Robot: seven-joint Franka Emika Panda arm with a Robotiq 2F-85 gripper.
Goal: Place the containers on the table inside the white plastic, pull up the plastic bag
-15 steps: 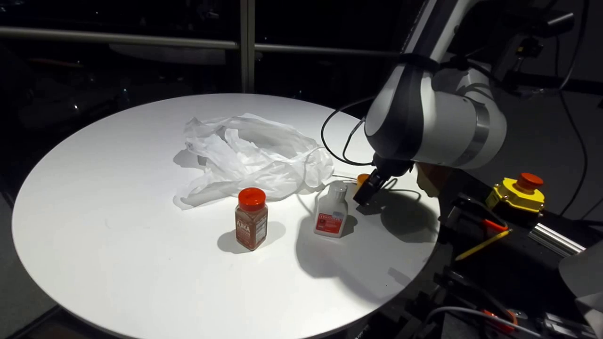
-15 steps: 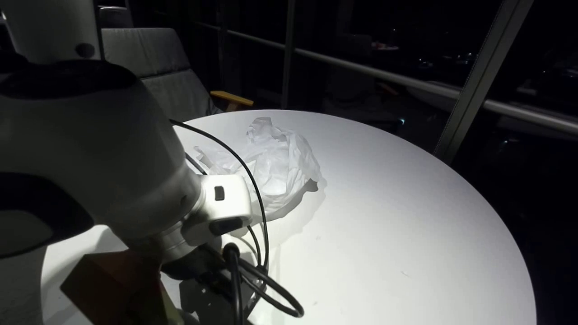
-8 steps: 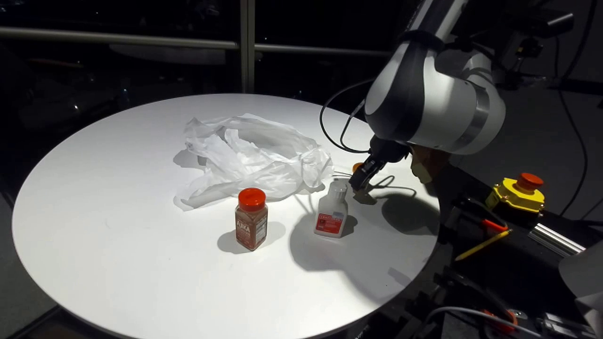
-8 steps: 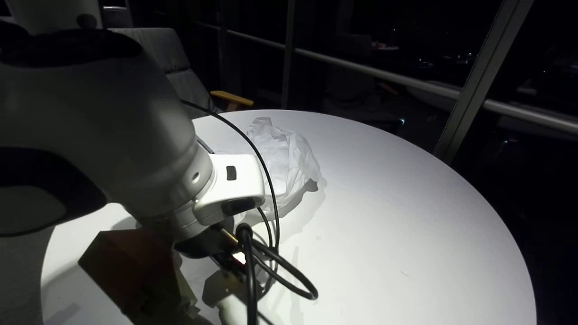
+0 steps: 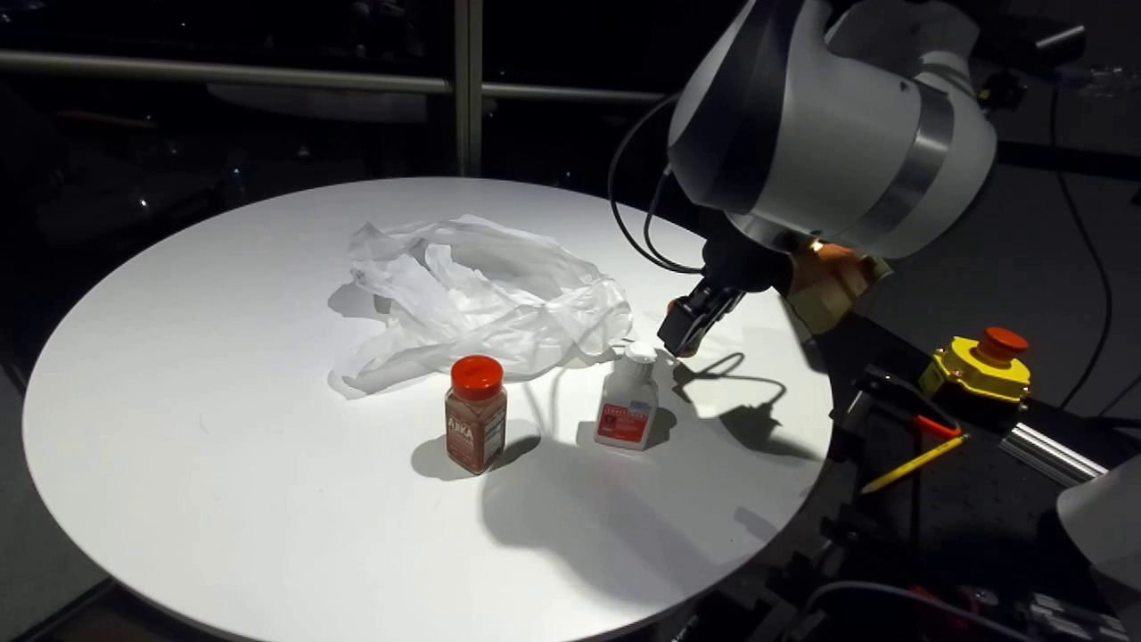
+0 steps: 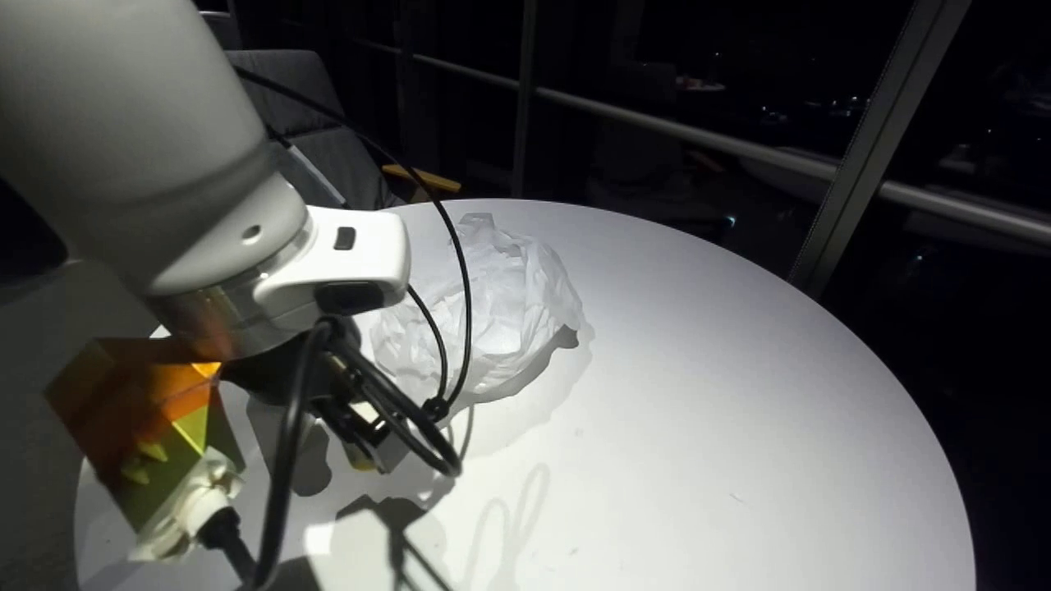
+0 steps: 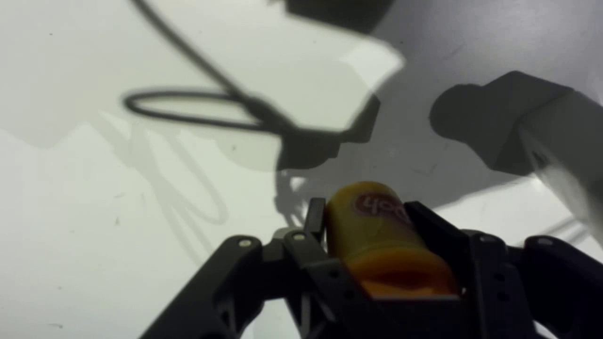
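The claw (image 7: pixel 365 205) is pinching a yellow tub (image 7: pixel 377 235) above the round table (image 5: pixel 267 517)

In an exterior view, a red-lidded jar (image 5: pixel 475 423) is standing upright nearest the camera, close to the middle of the table. At its three o'clock, a white bottle (image 5: pixel 628 401) with a red label is standing upright.

Toward the bottle's one o'clock, the claw is hanging over the table and slanting down toward seven o'clock. The wrist view is showing the claw pressing the tub from both sides, its orange end nearest the camera.

Farther back, at the jar's twelve o'clock, the white plastic bag (image 5: pixel 463 308) is lying crumpled on the table. The jar and bottle are standing outside it, and the tub is hanging outside it too.

In an exterior view, a grey chair (image 6: pixel 353 164) is standing past the table, at half past ten from the bag.
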